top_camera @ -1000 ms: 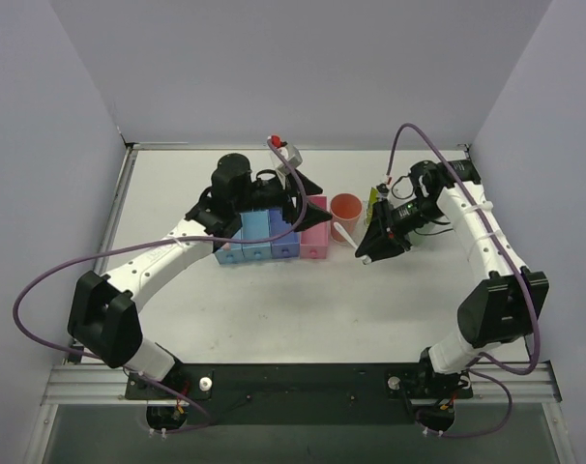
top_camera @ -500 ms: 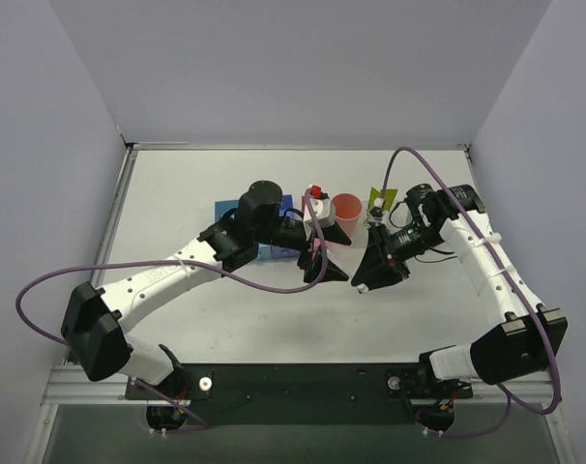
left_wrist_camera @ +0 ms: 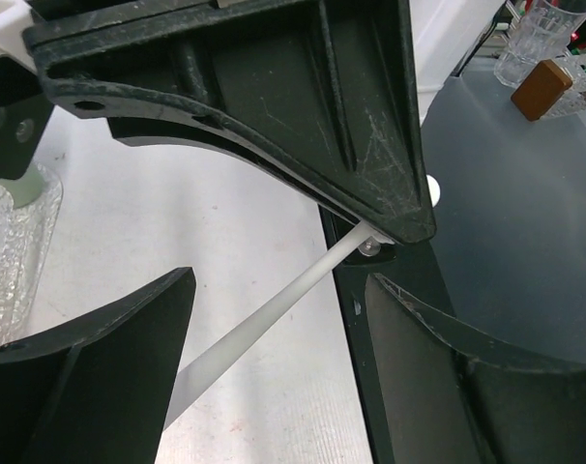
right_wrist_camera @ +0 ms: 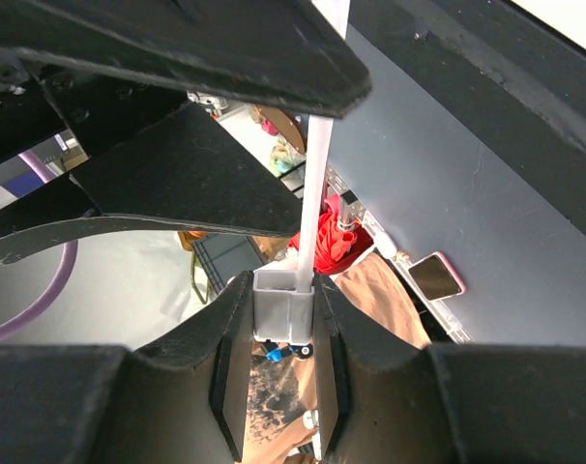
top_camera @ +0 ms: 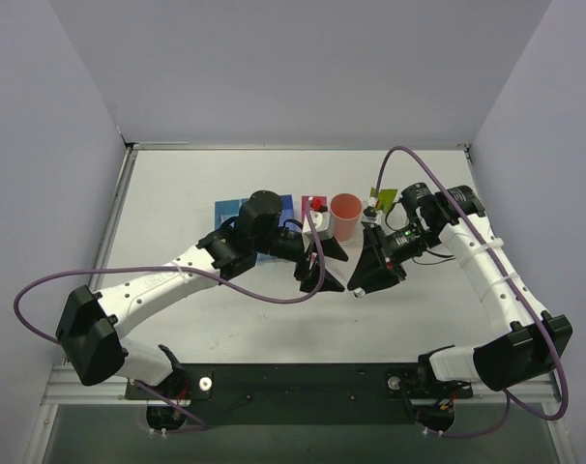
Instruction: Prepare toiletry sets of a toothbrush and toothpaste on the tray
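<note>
Left jaws nearer slim toothbrush [left_wrist_camera: 264,319]

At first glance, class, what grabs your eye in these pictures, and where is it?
The left arm and right arm meet nose to nose at the middle of the table. Between them runs the thin white toothbrush: the right jaws are clamped on its squared end, and the left jaws stand open around its shaft. Just beyond them stands an orange cup.
</note>
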